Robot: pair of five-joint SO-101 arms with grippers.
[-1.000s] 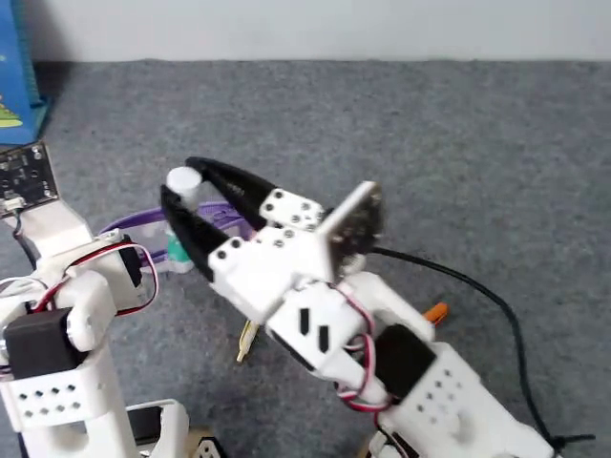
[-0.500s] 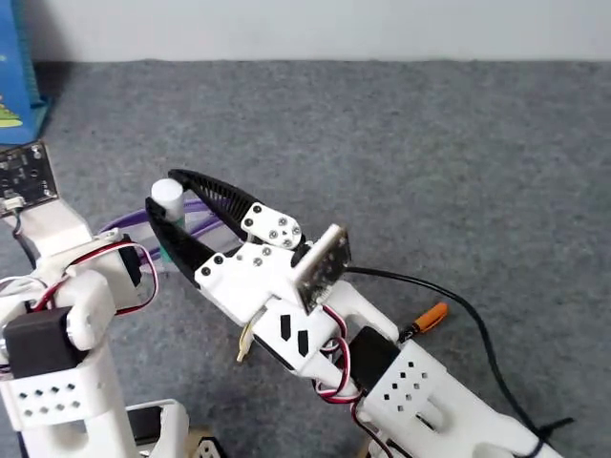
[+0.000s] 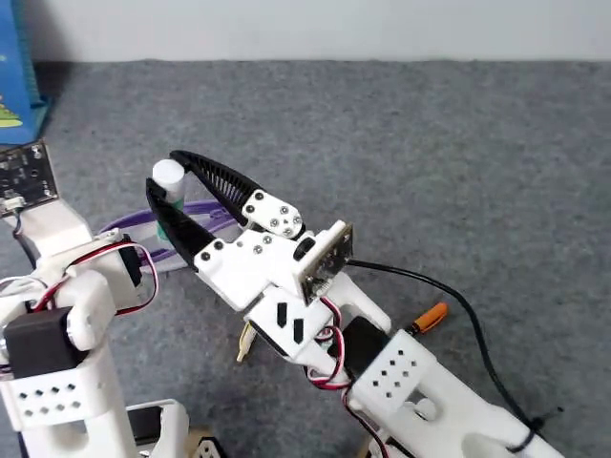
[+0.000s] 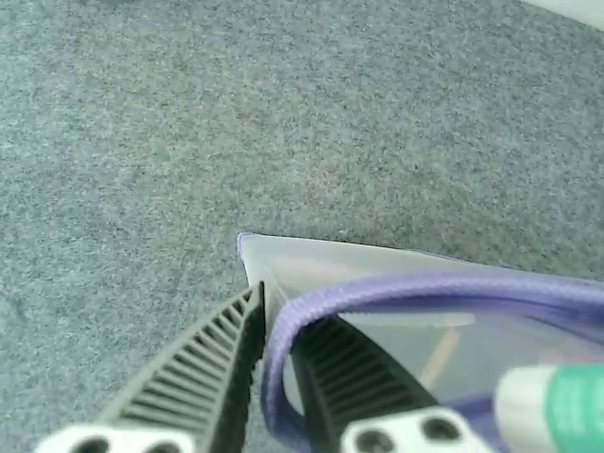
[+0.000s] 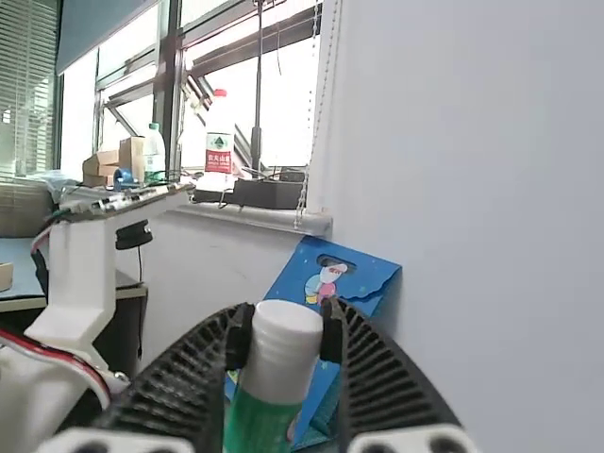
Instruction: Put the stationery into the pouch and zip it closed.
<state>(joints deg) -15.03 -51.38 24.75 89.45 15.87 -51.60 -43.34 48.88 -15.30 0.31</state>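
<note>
A glue stick (image 3: 168, 176) with a white cap and green body is held upright, and my right gripper (image 3: 164, 183) is shut on its cap. It hangs over the clear, purple-rimmed pouch (image 3: 132, 225) lying on the grey carpet. In the right wrist view the glue stick (image 5: 279, 351) sits between the black fingers (image 5: 373, 363). My left gripper (image 4: 274, 316) is shut on the pouch's purple rim (image 4: 396, 293) near its corner, and the glue stick (image 4: 557, 406) shows beside it. An orange pen (image 3: 428, 316) lies on the carpet by the right arm.
The left arm's white body (image 3: 57, 315) stands at the near left. A blue box (image 3: 14, 91) sits at the far left edge. A yellowish stick (image 3: 246, 342) lies under the right arm. Its black cable (image 3: 458, 301) runs across the carpet.
My right gripper has carried the glue stick a little to the left, over the pouch, and the arm's wrist has turned. The left arm has stayed still on the pouch rim.
</note>
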